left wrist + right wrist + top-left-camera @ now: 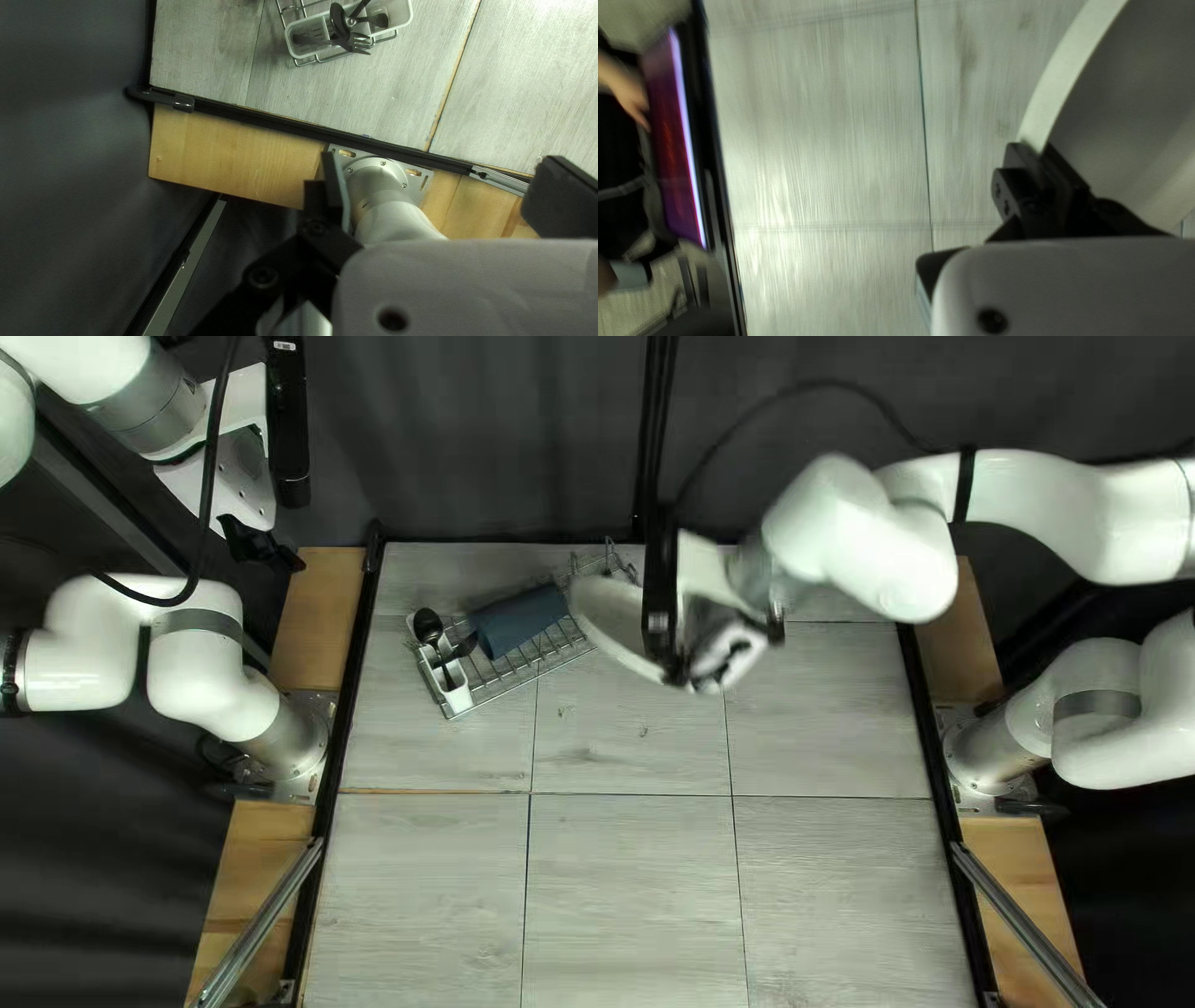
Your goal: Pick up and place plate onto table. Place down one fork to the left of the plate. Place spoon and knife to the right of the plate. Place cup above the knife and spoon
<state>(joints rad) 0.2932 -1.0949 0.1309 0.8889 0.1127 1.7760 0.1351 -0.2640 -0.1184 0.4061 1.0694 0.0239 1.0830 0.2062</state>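
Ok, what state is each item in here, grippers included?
Plate: gripped at its rim, raised, tilted
Right gripper: shut on plate
Left gripper: open, empty
Cup: lying on its side in the rack
Fork: in the caddy, tines out
Spoon: in the caddy, bowl out
Caddy: in the rack, holding cutlery
Rack: on the table, loaded

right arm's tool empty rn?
No, in the right wrist view the right tool is shut on the rim of the plate.

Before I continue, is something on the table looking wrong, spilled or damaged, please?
I see no spill or damage. Only the rack sits askew to the table, and the blue cup lies sideways in it.
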